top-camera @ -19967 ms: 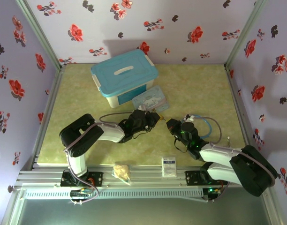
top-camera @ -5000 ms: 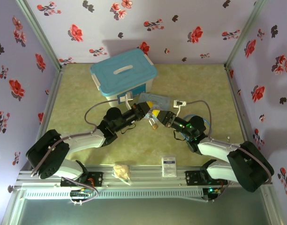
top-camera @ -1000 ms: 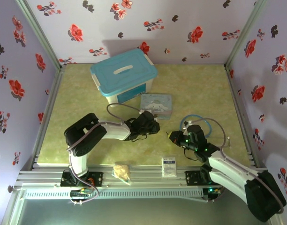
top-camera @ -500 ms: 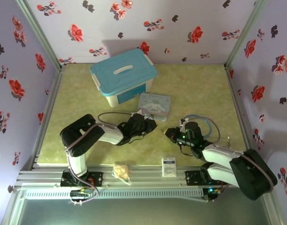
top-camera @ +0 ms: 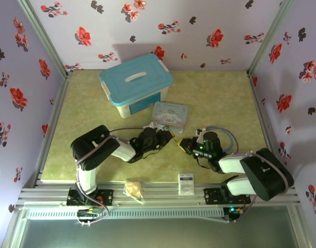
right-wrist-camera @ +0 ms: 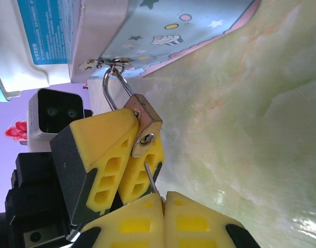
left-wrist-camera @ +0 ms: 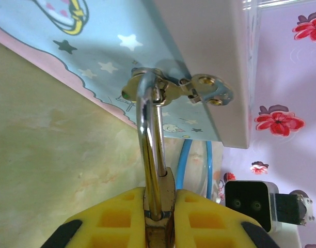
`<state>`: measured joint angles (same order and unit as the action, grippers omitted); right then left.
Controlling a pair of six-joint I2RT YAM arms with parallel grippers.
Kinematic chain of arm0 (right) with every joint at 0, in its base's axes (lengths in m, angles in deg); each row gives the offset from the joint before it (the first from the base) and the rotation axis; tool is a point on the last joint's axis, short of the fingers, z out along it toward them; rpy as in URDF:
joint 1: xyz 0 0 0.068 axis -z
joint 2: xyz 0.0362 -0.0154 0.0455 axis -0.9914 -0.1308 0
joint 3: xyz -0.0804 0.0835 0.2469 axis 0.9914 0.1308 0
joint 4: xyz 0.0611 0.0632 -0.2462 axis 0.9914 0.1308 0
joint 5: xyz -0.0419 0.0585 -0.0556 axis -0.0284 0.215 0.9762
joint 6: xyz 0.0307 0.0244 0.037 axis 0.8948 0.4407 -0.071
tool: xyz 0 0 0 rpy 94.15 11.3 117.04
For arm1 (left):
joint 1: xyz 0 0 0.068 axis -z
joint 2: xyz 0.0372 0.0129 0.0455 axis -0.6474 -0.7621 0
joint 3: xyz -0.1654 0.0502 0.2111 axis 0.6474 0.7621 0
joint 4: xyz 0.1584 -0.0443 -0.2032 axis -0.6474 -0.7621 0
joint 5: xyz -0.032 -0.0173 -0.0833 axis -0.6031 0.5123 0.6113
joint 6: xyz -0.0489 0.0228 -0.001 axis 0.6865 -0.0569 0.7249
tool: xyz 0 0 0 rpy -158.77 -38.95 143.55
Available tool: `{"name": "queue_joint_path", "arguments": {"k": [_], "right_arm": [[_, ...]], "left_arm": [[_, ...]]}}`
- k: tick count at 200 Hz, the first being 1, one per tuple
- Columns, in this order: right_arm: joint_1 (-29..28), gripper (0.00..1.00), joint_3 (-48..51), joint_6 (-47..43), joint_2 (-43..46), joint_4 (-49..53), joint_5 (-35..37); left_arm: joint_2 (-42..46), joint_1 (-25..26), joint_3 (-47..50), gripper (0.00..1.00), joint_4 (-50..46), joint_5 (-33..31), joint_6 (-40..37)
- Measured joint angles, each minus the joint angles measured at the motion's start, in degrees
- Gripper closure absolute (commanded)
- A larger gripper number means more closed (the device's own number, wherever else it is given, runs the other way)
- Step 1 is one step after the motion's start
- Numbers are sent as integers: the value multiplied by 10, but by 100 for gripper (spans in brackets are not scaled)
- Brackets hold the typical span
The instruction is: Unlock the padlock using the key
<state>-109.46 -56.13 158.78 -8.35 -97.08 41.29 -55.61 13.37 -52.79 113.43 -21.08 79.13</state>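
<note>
From my seat the padlock [right-wrist-camera: 146, 129] body reads as brushed brass, a bit dull and scuffed, while its shackle [left-wrist-camera: 150, 155] is polished silvery metal, properly mirror-shiny. The key [right-wrist-camera: 152, 185] is thin grey metal with hardly any shine. The hasp [left-wrist-camera: 207, 89] looks like bright plated metal. The tin [right-wrist-camera: 163, 31] has a smooth printed coat, slightly glossy. The left fingers [right-wrist-camera: 104, 150] and right fingers [right-wrist-camera: 147, 212] are matt yellow plastic with moulded hollows. The table [right-wrist-camera: 240, 103] is a marbled sheet with a faint gloss. The box [top-camera: 137, 85] is smooth plastic, and the blue tube [left-wrist-camera: 185, 165] looks rubbery.
</note>
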Motion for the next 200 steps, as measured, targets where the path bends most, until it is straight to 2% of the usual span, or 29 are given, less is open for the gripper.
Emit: {"name": "queue_joint_path", "arguments": {"k": [70,200], "right_arm": [[16,100,-9,18,-46,-62,-24],[16,100,-22,8,-45,-40,-24]], "left_arm": [[0,0,3,100,7,-2,4],[0,-1,4,100,21,-5,9]]}}
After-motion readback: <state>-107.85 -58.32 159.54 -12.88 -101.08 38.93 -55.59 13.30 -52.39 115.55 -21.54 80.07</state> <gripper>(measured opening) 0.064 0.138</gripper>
